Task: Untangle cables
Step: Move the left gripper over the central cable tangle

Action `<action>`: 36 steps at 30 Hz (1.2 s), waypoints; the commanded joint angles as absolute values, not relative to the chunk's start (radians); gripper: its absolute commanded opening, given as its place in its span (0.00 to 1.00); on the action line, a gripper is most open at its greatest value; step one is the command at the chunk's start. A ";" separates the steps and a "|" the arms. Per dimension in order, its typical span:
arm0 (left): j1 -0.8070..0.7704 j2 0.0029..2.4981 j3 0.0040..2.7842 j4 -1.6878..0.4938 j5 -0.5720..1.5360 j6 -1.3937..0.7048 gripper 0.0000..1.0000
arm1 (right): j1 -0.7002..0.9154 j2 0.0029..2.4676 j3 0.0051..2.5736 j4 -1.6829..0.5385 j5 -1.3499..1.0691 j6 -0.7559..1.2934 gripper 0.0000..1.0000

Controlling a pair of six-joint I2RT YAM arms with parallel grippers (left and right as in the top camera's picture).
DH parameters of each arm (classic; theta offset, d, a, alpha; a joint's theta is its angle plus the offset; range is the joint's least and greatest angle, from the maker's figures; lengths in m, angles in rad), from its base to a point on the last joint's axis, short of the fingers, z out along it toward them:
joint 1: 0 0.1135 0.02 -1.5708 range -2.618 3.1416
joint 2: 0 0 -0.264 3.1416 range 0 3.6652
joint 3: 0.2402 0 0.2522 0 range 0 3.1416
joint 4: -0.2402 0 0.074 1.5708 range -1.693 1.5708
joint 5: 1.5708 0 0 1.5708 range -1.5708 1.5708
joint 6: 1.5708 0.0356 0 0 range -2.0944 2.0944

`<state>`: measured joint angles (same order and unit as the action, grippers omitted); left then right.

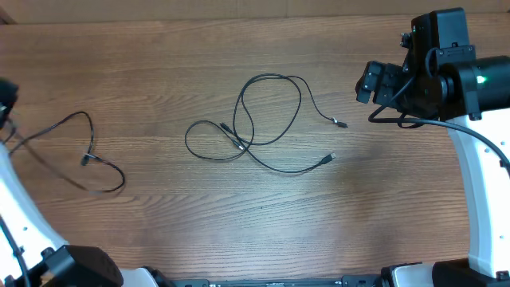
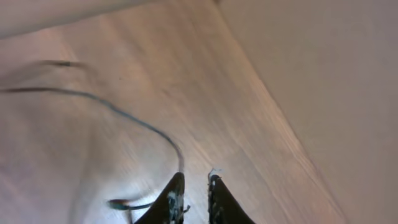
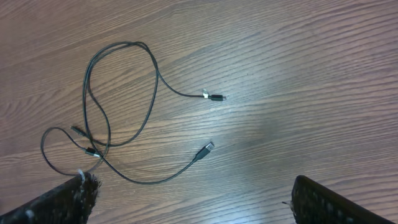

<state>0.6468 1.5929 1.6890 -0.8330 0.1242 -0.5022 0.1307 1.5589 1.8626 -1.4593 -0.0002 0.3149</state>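
Near the middle of the wooden bench lie the tangled cables. They are thin black cords looped over one another, with a tall loop toward the far edge and a smaller one toward the left edge. Two free ends trail toward the right edge: one plug farther back and a silver-tipped plug nearer the front.

A separate cable lies well apart, close to the left edge, in a loose open loop.

The right gripper hovers over the bench to the right of the tangle, near the far right corner, with its fingers spread wide and nothing between them.

The left gripper is at the left edge with its fingers nearly together. The separate cable reaches one fingertip, but the view is too blurred to tell whether it is pinched.
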 commanded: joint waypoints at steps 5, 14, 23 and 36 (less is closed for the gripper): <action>0.435 1.696 1.705 -0.827 0.135 -0.160 0.17 | 0.128 1.561 1.864 -1.462 -0.002 0.322 0.98; 0.303 1.790 1.704 -1.166 0.070 -0.168 0.33 | 0.128 1.561 1.864 -1.462 -0.002 0.321 0.98; 0.301 1.881 1.701 -1.468 0.018 -0.194 0.42 | 0.128 1.561 1.864 -1.462 -0.002 0.321 0.98; 0.300 1.534 1.136 -1.085 0.006 -0.173 0.52 | 0.128 1.561 1.864 -1.461 -0.002 0.321 0.98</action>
